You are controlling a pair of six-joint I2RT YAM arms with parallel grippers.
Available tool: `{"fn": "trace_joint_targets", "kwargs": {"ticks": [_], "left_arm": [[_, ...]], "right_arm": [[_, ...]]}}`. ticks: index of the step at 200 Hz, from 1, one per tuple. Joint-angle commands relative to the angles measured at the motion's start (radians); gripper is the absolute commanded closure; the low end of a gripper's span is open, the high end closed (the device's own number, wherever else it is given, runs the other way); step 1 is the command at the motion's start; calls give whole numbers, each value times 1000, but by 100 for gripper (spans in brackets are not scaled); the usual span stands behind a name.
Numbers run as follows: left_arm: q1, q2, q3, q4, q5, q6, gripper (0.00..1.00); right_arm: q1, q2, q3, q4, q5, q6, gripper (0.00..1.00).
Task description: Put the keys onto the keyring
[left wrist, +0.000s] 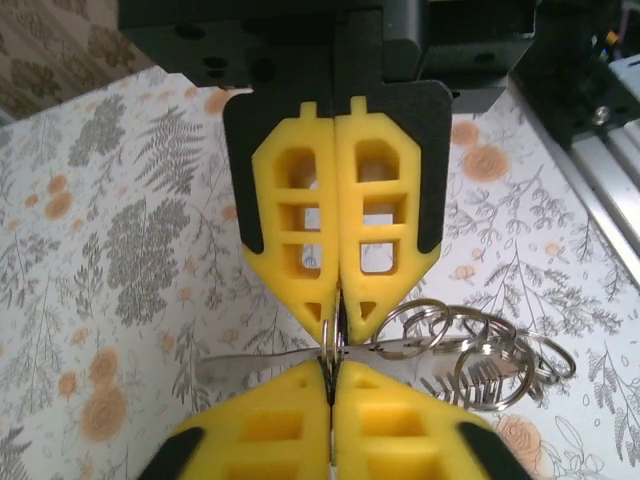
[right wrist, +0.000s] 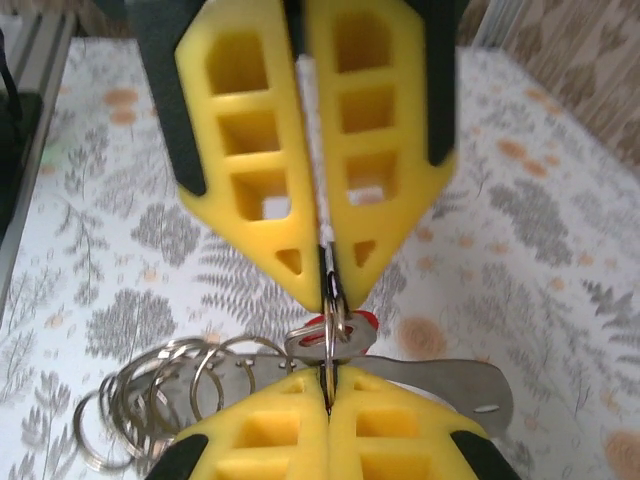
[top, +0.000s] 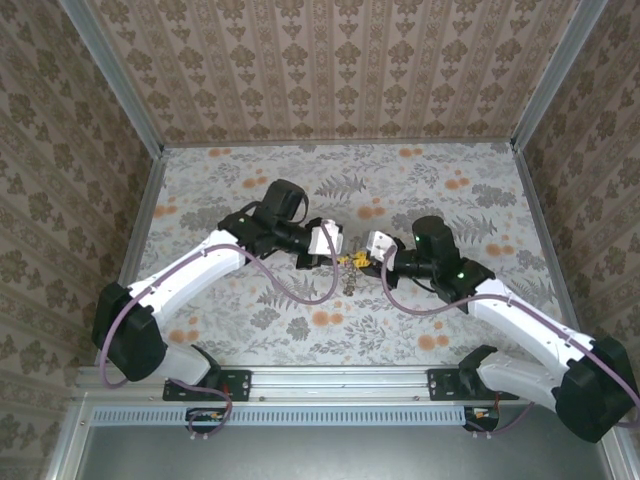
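Two tools stood tip to tip above the worktop (top: 230, 170), left tool (left wrist: 338, 313) opening slightly and right tool (right wrist: 327, 290) pinching the upright keyring (left wrist: 328, 340) between them, red-headed key (right wrist: 356, 323) against its right-tool side.

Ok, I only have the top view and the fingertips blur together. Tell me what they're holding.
Observer: The left gripper is opening slightly and the right gripper pinches one thin ring, tip to tip.
Operator: Find me a key.
Observer: A red key head peeks out right beside that ring.
Operator: Report whatever else is there.
Observer: A bunch of split rings on one side, and a flat metal piece lying across.
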Motion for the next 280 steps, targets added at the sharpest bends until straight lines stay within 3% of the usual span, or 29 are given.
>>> {"fn": "trace_joint_targets", "kwargs": {"ticks": [1,53,121,172,211,236,259,280], "left_arm": [[42,-28,0,32,102,-63,80],[58,-41,-31,116,158,-123,76],[59,-51,-24,101,248,-108,74],[57,-28,-9,110,224,-136,78],[55,-26,-6,71,209,-107,100],[50,-29,6,25,158,-78,100],[40,-36,8,4,82,-60,100],[25,-33,20,-15,16,-51,100]], "right_arm": [[-7,-60,-68,220,-41,111,100],[-8,-54,-128,450,-76,244,100],[-8,-27,-128,485,-61,251,100],[-7,0,-111,508,-85,238,100],[-5,2,-105,475,-49,212,100],[-7,-2,-82,389,-33,180,100],[-7,-6,-49,277,-28,133,82],[-6,-8,-13,158,-15,78,79]]}}
